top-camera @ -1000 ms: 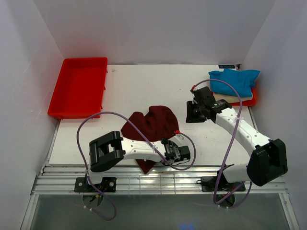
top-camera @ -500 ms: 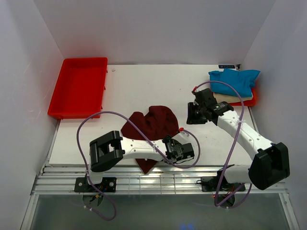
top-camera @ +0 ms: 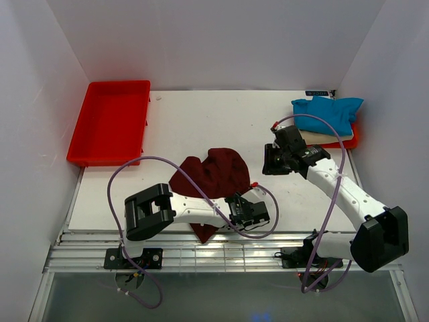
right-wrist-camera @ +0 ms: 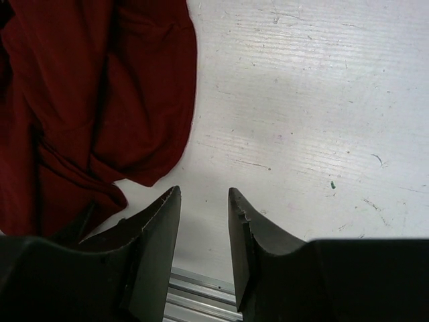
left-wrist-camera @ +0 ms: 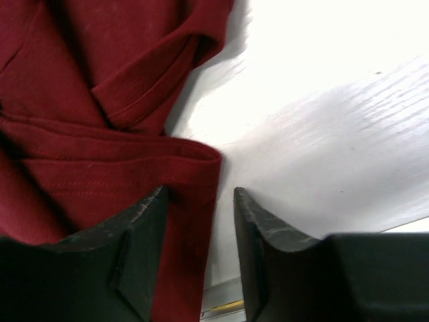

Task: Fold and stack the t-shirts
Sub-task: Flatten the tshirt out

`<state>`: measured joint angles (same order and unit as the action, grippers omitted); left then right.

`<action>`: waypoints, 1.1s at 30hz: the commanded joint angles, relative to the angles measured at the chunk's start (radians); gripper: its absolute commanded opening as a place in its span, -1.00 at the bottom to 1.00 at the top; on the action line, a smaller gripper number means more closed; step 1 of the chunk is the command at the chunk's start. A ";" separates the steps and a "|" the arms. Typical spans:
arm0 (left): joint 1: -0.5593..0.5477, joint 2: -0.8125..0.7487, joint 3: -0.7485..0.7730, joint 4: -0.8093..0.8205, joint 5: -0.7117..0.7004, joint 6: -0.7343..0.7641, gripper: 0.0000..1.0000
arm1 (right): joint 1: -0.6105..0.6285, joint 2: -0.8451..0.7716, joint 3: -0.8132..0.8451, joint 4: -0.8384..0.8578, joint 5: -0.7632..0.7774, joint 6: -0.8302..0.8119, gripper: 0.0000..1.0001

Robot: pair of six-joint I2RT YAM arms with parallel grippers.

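The dark maroon t-shirt [top-camera: 213, 176] lies crumpled on the white table [top-camera: 201, 121], with one part hanging over the near edge. My left gripper [top-camera: 251, 213] is open at its near right side; in the left wrist view its jaws [left-wrist-camera: 200, 196] straddle a folded hem of the maroon t-shirt [left-wrist-camera: 114, 134] without closing on it. My right gripper [top-camera: 269, 164] is open and empty over bare table, just right of the maroon t-shirt [right-wrist-camera: 94, 100]; its jaws [right-wrist-camera: 204, 194] hold nothing. The bright blue t-shirt [top-camera: 328, 111] lies on the cream t-shirt [top-camera: 320, 137] at the back right.
A red tray [top-camera: 110, 121] stands at the back left. Another red tray [top-camera: 350, 141] lies under the blue and cream shirts. White walls close in the left, back and right. A metal rail [top-camera: 201, 251] runs along the table's near edge.
My right gripper has drifted slightly right and toward the near edge. My left gripper has shifted a little to the right along the shirt's edge. The shirts have not moved.
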<state>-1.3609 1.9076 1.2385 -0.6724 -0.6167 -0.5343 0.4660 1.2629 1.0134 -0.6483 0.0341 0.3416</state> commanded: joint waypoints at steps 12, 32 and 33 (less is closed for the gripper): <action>0.026 -0.068 -0.002 -0.120 -0.075 -0.097 -1.00 | -0.001 0.016 0.016 0.019 0.020 0.013 -0.18; 0.218 -0.605 -0.030 -0.730 -0.269 -0.842 -1.00 | 0.005 0.765 0.830 0.081 -0.290 -0.225 0.00; 0.247 -0.619 -0.034 -0.730 -0.264 -0.863 -1.00 | 0.008 0.814 0.862 0.066 -0.318 -0.227 0.00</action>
<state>-1.1568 1.3495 1.2175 -1.3205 -0.8852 -1.2839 0.4664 2.0045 1.7657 -0.5518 -0.1810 0.1703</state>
